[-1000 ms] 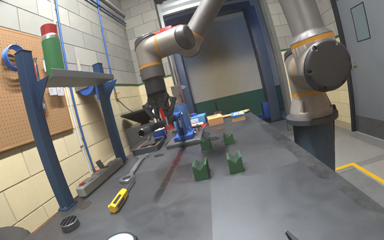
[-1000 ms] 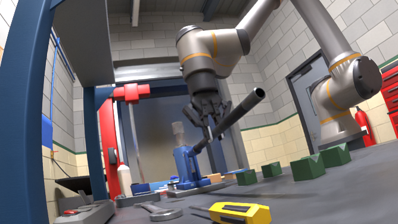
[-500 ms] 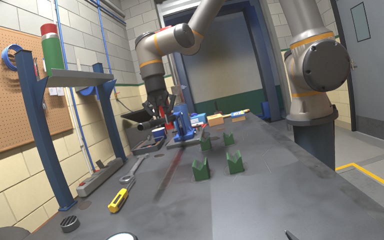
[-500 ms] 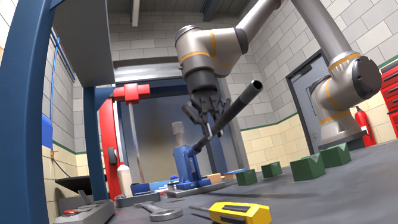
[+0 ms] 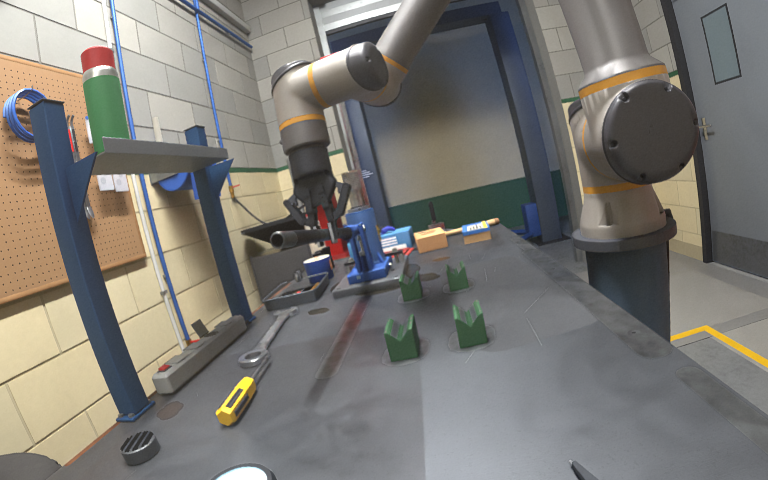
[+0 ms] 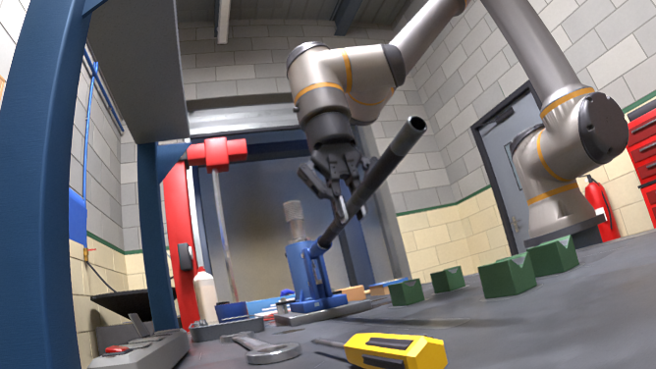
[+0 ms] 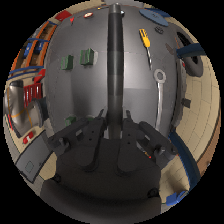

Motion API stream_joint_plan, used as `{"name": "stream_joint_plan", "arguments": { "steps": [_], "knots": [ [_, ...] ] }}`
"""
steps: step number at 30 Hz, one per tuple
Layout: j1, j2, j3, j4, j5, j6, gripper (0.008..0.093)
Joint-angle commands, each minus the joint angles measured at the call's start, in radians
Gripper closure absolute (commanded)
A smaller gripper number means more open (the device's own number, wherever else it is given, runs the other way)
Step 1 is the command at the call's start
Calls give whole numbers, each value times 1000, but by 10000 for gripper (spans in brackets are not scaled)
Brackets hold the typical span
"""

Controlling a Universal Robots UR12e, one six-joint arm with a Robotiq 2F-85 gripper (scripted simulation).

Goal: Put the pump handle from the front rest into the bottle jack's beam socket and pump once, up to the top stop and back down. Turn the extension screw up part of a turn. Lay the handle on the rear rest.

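Note:
The pump handle, a dark tube, is gripped by my closed gripper near its lower end. Its lower tip sits in the beam socket of the blue bottle jack. The handle slopes steeply up and away from the jack, its open end high in the air. In the wrist camera the handle runs straight out from between the fingers of the gripper. The jack's knurled extension screw stands upright on top of the jack. Two pairs of green V-block rests stand on the bench to the jack's right.
The blue shelf post and its shelf stand close on the jack's left. A parts tray, a wrench, a yellow-handled tool and a power strip lie along the bench's wall side. Boxes sit behind the jack.

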Motion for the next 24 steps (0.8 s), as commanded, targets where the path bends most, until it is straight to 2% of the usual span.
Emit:
{"name": "stream_joint_plan", "arguments": {
  "steps": [1, 24],
  "knots": [
    [-2, -3, -3, 1, 2, -1, 934],
    [-41, -35, -19, 70, 73, -43, 934]
  ]
}}
